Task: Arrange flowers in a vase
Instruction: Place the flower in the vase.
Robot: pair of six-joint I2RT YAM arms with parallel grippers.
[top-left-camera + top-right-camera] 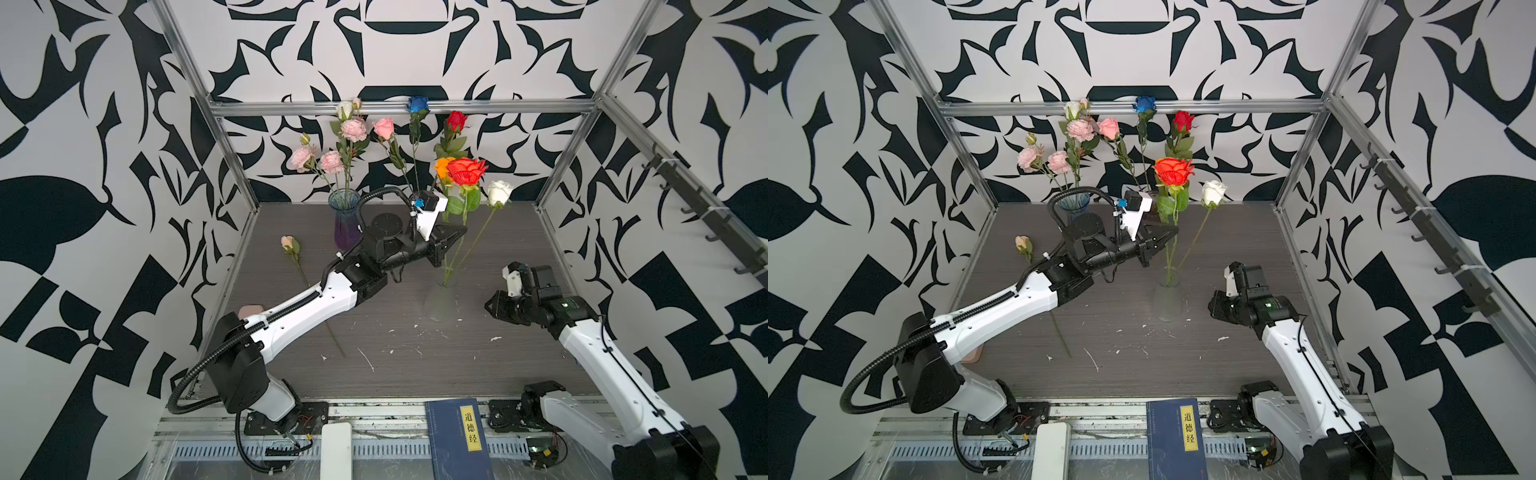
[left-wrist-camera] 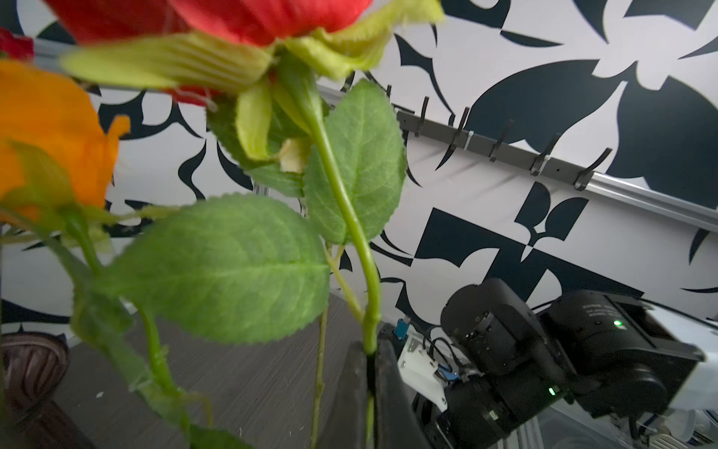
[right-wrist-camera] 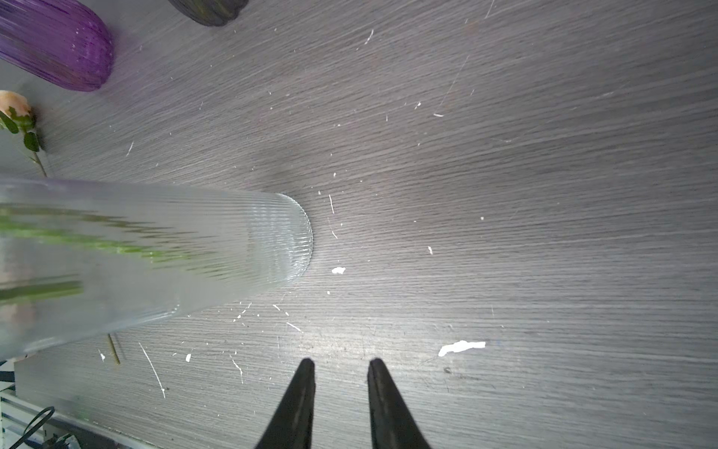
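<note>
Nearest, the right gripper hangs empty beside the clear ribbed glass vase, its jaws narrowly parted. Above that vase the left gripper is clamped on the green stem of a large red rose, whose lower end reaches the mouth next to a white rose. A peach rose lies on the grey wood-grain table, seemingly the last to place. Farther back, a purple glass vase holds ruffled pink blooms.
</note>
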